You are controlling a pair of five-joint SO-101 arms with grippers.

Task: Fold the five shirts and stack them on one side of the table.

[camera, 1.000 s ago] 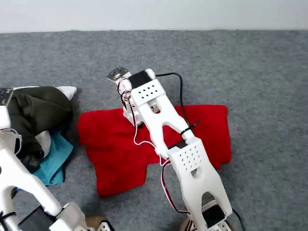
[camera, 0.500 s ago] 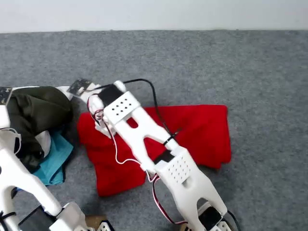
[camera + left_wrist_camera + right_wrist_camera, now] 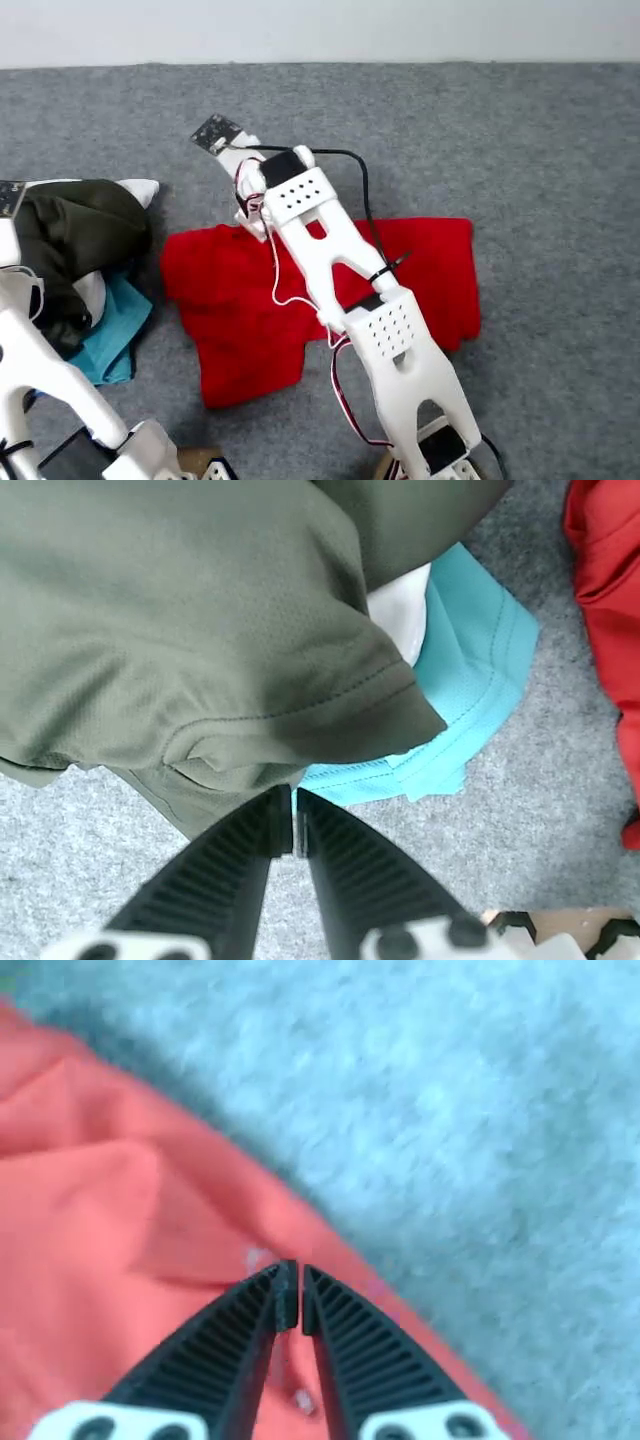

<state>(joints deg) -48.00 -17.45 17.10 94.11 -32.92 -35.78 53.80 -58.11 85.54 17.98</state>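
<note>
**Right claw (image 3: 290, 1298) and left claw (image 3: 295, 822): both closed, nothing seen between the tips**

High view. Red shirt (image 3: 240, 310) lies spread and creased on the grey table (image 3: 520, 140), from the centre out toward 7 o'clock. Right arm (image 3: 390, 340) enters at 6 o'clock and runs over the shirt toward 11 o'clock. The right claw sits at the shirt's far edge. Heap at 9 o'clock: olive shirt (image 3: 80, 225) on top, white shirt (image 3: 138, 188) showing at its 1 o'clock side, teal shirt (image 3: 118, 325) showing at its 5 o'clock side. The teal shirt is near the red shirt but apart from it. Left arm (image 3: 40, 380) stands at 8 o'clock, by the heap.

Left wrist view. Jaws pressed together, tips just at the olive shirt's hem; contact cannot be told. Teal shirt lies beneath the olive one, with white cloth between them. A strip of grey table separates the heap from the red shirt.

Right wrist view. Jaws together, tips over the red shirt, just beside its edge, with grey table beyond. Whether they pinch cloth cannot be told.
</note>
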